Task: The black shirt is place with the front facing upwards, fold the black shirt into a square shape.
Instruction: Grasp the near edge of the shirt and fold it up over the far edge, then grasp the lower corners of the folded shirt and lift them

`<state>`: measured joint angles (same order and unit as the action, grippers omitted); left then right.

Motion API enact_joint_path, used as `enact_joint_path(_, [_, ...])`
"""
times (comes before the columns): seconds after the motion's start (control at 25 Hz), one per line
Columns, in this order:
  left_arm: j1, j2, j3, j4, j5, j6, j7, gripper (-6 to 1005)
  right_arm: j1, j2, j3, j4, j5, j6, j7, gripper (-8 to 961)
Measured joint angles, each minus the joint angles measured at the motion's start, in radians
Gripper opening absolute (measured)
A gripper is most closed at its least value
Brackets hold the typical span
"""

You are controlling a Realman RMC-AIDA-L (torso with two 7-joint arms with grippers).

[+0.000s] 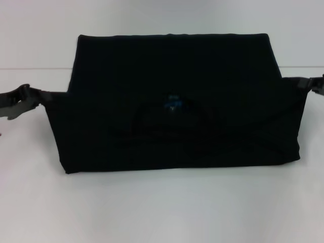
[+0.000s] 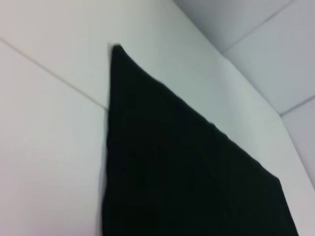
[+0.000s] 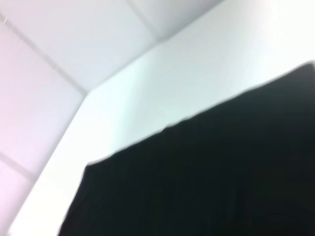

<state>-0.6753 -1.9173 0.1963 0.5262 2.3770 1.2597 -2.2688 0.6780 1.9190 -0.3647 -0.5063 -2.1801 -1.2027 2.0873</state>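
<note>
The black shirt (image 1: 177, 101) spreads wide across the white table (image 1: 162, 207). Its small blue neck label (image 1: 173, 104) shows at the centre above the collar curve. The cloth is widest at mid height, where each side corner is drawn out to a gripper. My left gripper (image 1: 43, 95) meets the left corner and my right gripper (image 1: 304, 82) meets the right corner, both pinched on the fabric. Below that line the cloth falls toward me like a flap. Black fabric (image 2: 187, 167) fills part of the left wrist view, and the right wrist view shows the same cloth (image 3: 206, 182).
A seam line (image 1: 30, 68) crosses the table behind the shirt. Bare white surface lies in front of the shirt and on both sides. A wall (image 2: 275, 44) rises behind the table's far edge.
</note>
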Motion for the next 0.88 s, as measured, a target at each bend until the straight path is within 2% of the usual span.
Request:
enact_joint_path(0.08, [-0.005,-0.020,0.003,-0.002,-0.024,-0.044,0.029,39,0.000,0.023,-0.003,0.001,0.028,0.060,-0.042,21])
enact_joint_path(0.24, [-0.026,-0.049,0.004,-0.005,-0.064,-0.106,0.081,38,0.015,0.051,-0.007,0.002,0.050,0.113,-0.110,21])
enact_joint_path(0.4, [-0.048,-0.067,0.004,-0.013,-0.071,-0.163,0.117,37,0.027,0.071,-0.008,0.004,0.053,0.166,-0.155,22])
enact_joint_path(0.72, [-0.077,-0.132,0.031,-0.013,-0.076,-0.330,0.149,38,0.034,0.107,-0.031,0.029,0.059,0.286,-0.250,22])
enact_joint_path(0.88, [-0.081,-0.160,0.032,-0.016,-0.133,-0.354,0.222,45,0.026,0.114,-0.028,0.029,0.093,0.299,-0.285,143])
